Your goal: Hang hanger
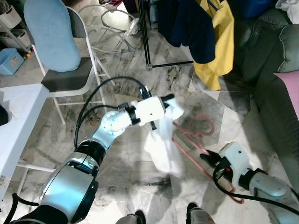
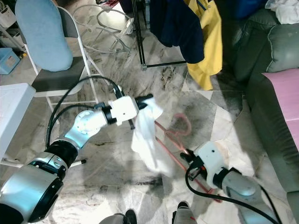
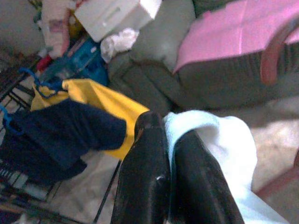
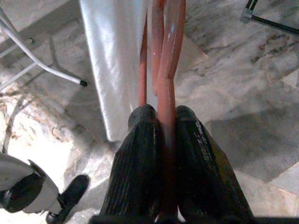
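A red plastic hanger hangs over the marble floor in front of me, with a white cloth beside it. My right gripper is shut on the hanger's bar at the lower right. Its hook curls toward the far right. My left gripper is shut on the upper edge of the white cloth, which hangs down from it. A black clothes rack with a dark blue garment and a yellow one stands behind.
A white folding chair with a light blue cushion stands at the left, beside a white table. A dark green sofa with a pink cushion fills the right side. My feet show at the bottom.
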Available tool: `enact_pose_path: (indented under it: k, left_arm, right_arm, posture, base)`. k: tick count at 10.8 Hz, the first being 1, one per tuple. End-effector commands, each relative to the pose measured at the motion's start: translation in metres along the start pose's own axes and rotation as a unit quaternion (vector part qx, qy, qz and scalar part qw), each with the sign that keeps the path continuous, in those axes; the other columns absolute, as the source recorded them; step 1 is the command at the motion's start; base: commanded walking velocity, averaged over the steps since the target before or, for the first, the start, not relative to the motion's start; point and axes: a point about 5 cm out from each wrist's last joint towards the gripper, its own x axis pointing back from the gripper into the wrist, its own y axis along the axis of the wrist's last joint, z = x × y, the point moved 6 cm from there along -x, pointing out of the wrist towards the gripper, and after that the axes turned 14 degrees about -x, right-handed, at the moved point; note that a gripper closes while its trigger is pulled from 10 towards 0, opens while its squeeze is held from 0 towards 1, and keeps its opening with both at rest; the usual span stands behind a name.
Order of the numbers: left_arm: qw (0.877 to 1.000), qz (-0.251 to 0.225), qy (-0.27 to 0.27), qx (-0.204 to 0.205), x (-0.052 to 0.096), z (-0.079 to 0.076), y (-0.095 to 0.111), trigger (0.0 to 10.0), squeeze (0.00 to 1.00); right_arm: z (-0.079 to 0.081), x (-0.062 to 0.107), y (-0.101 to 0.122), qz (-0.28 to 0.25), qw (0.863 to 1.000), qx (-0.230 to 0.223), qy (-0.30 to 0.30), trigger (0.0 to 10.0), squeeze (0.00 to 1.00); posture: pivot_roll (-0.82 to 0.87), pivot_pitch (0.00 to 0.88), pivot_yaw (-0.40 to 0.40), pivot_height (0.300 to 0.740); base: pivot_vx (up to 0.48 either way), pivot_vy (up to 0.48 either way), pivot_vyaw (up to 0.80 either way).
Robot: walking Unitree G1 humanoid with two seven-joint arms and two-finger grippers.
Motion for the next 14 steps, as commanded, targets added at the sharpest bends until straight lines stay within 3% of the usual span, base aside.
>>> enact_pose_path:
  k: [1,2,4,5,7,8,9,10,12,14]
  left_arm:
    - [1.0,-0.022,0.018,-0.002,0.001,0.011,0.008,10.0,0.0]
    - [0.999,-0.024,0.024,-0.008,0.001,0.013,0.009,10.0,0.0]
    - [0.999,-0.015,0.028,-0.01,0.006,0.014,0.005,10.0,0.0]
    - [0.999,-0.002,0.028,-0.016,0.011,0.014,-0.001,10.0,0.0]
    - [0.999,0.001,0.031,-0.017,0.013,0.011,-0.003,10.0,0.0]
    - [0.999,0.002,0.034,-0.016,0.012,0.008,-0.002,10.0,0.0]
    - [1.0,0.011,0.02,-0.015,0.01,0.002,-0.005,10.0,0.0]
    - [0.999,0.04,-0.002,-0.034,0.012,-0.006,-0.015,10.0,0.0]
    - [0.996,0.081,0.009,-0.036,0.017,-0.003,-0.029,10.0,0.0]
    - [0.973,0.22,0.034,-0.052,0.033,0.002,-0.072,10.0,0.0]
  right_arm:
    - [0.002,-0.003,-0.008,0.007,1.0,-0.013,-0.004,10.0,0.0]
    - [-0.006,-0.003,-0.013,0.008,1.0,-0.019,-0.023,10.0,0.0]
    - [-0.062,0.005,-0.016,-0.005,0.984,-0.037,-0.172,10.0,0.0]
    - [-0.1,0.024,0.0,-0.069,0.955,-0.08,-0.276,10.0,0.0]
    - [-0.114,0.031,0.016,-0.125,0.931,-0.132,-0.316,10.0,0.0]
    - [-0.111,0.028,0.028,-0.152,0.93,-0.141,-0.305,10.0,0.0]
    - [-0.098,0.024,0.04,-0.172,0.939,-0.136,-0.266,10.0,0.0]
    - [-0.079,0.025,0.047,-0.158,0.962,-0.074,-0.209,10.0,0.0]
    - [-0.069,0.037,0.038,-0.117,0.978,-0.017,-0.171,10.0,0.0]
    - [-0.049,0.061,0.027,-0.044,0.993,0.041,-0.098,10.0,0.0]
  posture:
    - [-0.2,0.218,0.181,0.74]
    - [-0.2,0.216,0.18,0.74]
    - [-0.2,0.217,0.179,0.74]
    - [-0.2,0.218,0.18,0.74]
    - [-0.2,0.222,0.18,0.74]
    - [-0.2,0.224,0.178,0.74]
    - [-0.2,0.225,0.177,0.74]
    - [-0.2,0.226,0.177,0.74]
    - [-0.21,0.233,0.182,0.74]
    - [-0.24,0.234,0.176,0.74]
  base:
    - [0.0,0.0,0.0]
    - [0.0,0.0,0.0]
    - [0.0,0.0,0.0]
    - [0.0,0.0,0.0]
    - [0.0,0.0,0.0]
    - [0.0,0.0,0.0]
    - [0.0,0.0,0.0]
    - [0.0,0.0,0.0]
    - [0.0,0.0,0.0]
    - [0.0,0.0,0.0]
